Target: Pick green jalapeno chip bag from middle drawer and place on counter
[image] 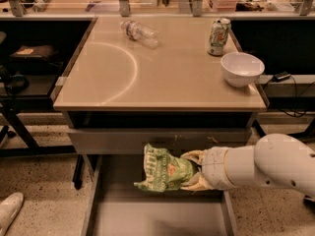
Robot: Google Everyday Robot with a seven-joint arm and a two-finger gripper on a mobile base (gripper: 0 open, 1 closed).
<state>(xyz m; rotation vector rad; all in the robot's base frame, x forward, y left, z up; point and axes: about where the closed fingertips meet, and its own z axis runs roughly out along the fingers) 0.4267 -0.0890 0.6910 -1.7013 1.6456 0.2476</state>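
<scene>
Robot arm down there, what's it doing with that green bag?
The robot's gripper is shut on the green jalapeno chip bag, holding it up over the open middle drawer, just in front of the grey drawer front. The bag is not yet on the counter, where a white bowl, a can and a water bottle lying on its side sit.
</scene>
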